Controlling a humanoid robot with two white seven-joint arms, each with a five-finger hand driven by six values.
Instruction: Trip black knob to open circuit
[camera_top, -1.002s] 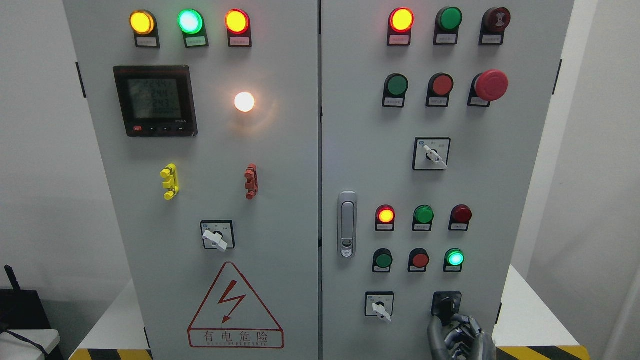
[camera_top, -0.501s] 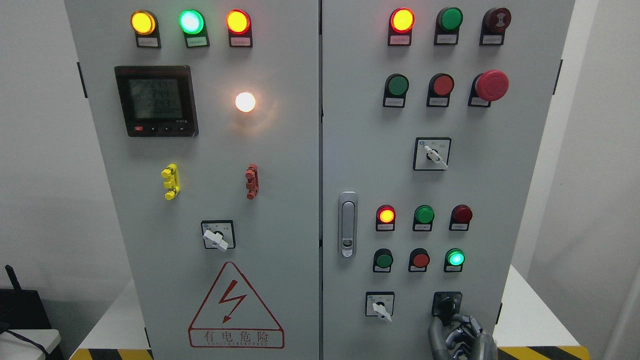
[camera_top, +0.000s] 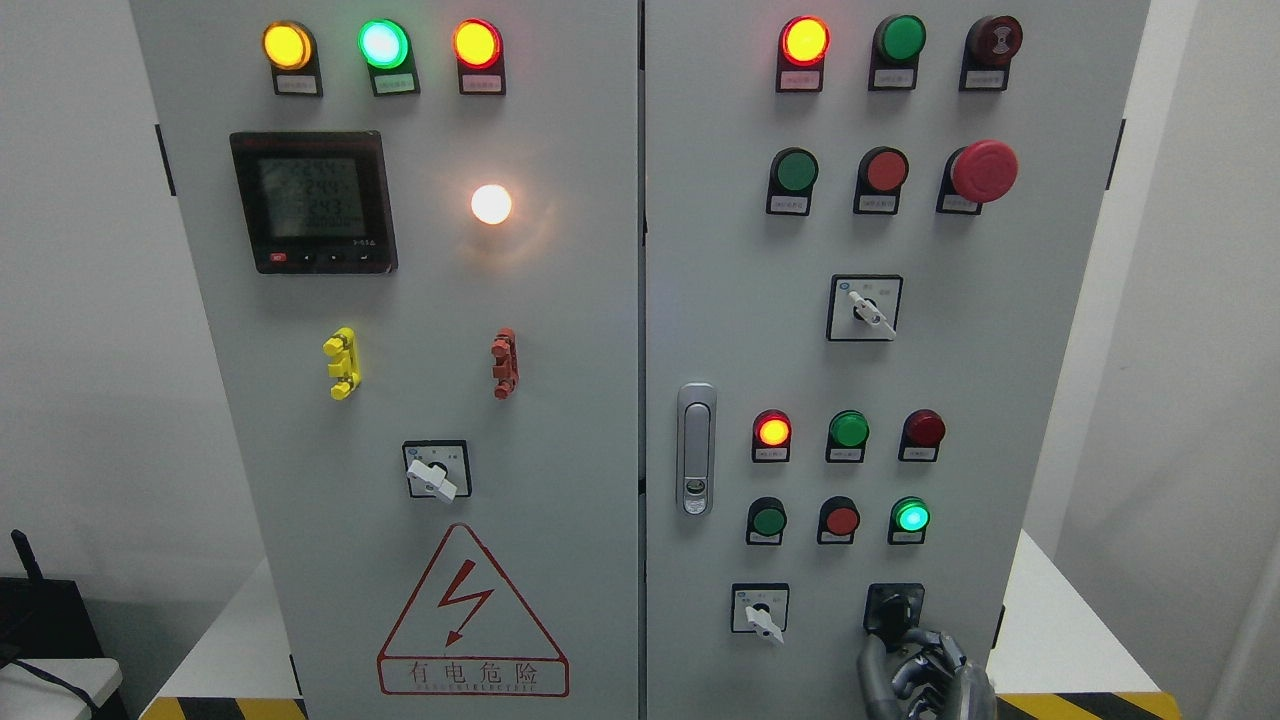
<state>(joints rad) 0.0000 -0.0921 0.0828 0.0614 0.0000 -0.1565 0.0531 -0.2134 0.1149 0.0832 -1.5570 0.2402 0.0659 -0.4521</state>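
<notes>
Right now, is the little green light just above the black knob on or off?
On. The green light glows bright, unlike the dull green button in its row. The black knob sits below it.

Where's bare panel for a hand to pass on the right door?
Bare: the strip between the white selector and the lamp row, right of the door latch. Crowded: bottom right, where the right hand sits at the black knob, beside the lower selector.
</notes>
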